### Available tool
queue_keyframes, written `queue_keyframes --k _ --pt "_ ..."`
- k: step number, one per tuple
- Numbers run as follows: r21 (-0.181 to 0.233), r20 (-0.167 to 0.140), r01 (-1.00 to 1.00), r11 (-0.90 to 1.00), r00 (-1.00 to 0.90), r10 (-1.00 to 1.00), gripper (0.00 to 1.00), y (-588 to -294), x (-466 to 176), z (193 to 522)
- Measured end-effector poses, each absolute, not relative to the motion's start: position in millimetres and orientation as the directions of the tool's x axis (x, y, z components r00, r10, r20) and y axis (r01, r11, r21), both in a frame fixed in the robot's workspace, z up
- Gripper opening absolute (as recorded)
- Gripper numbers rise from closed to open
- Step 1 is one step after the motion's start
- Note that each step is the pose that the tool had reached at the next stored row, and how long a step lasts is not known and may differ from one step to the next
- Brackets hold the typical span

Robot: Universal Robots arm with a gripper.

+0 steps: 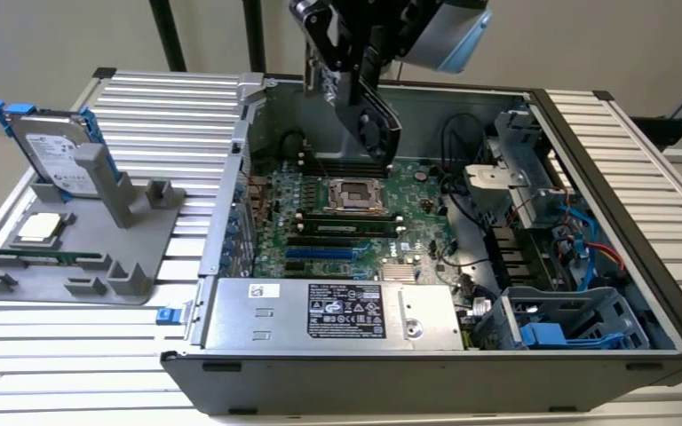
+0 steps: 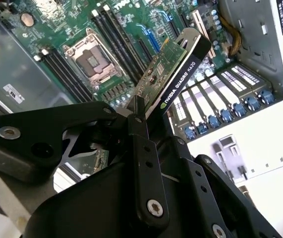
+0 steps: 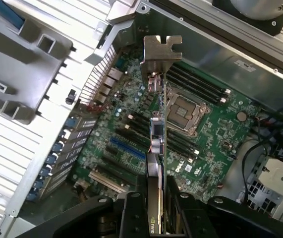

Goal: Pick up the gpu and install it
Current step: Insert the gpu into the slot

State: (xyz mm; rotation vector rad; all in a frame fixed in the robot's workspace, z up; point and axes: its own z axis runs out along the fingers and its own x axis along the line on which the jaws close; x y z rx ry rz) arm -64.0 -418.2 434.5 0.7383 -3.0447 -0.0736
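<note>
My gripper (image 1: pixel 351 75) is shut on the gpu (image 1: pixel 371 120) and holds it in the air above the open computer case (image 1: pixel 436 373). The card hangs edge-down over the green motherboard (image 1: pixel 341 204), near the case's back wall in the exterior view. In the second wrist view the gpu (image 2: pixel 173 74) shows its green board face and black cooler edge, sticking out past the black fingers (image 2: pixel 140 144). In the first wrist view the gpu (image 3: pixel 157 134) is seen edge-on, with its silver end bracket (image 3: pixel 162 49) at the far tip, over the motherboard (image 3: pixel 126 144) and its slots.
A silver power supply (image 1: pixel 329 311) lies along the case's near side, with a blue drive cage (image 1: pixel 567 324) and cables at the exterior view's right. On the exterior view's left, a grey fixture (image 1: pixel 81 257) holds a hard drive (image 1: pixel 57 151), a processor chip (image 1: pixel 39 227) and a memory stick (image 1: pixel 45 259).
</note>
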Motion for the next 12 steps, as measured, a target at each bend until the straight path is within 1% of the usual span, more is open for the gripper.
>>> queue_keyframes --k 12 --pt "0.048 -0.003 -0.545 0.837 -0.838 -0.545 0.00 -418.2 -64.0 434.4"
